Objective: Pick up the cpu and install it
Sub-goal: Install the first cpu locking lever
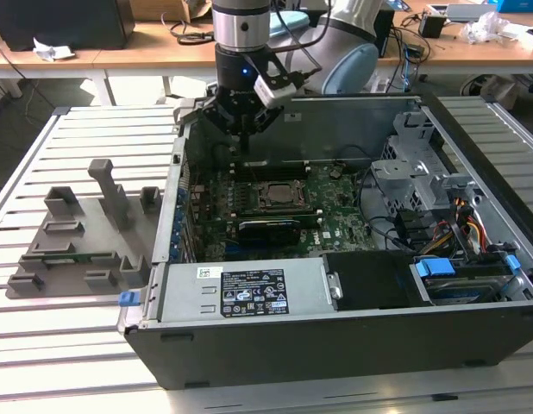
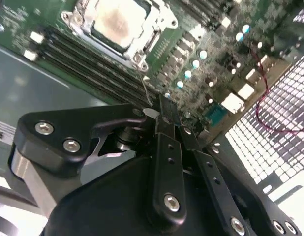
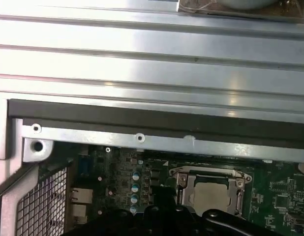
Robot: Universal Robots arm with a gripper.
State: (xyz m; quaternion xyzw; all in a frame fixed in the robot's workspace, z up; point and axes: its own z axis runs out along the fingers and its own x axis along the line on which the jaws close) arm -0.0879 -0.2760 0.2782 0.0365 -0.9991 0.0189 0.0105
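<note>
Silver cpu (image 2: 115,22) sits in the socket; jaws clenched, empty, above the motherboard (image 1: 335,220).

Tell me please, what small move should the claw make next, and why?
Probably a short lift straight up. The cpu already lies flat inside the socket frame, and the claw hangs beside the socket, close over the motherboard, carrying no chip. This is a judgement only.
</note>
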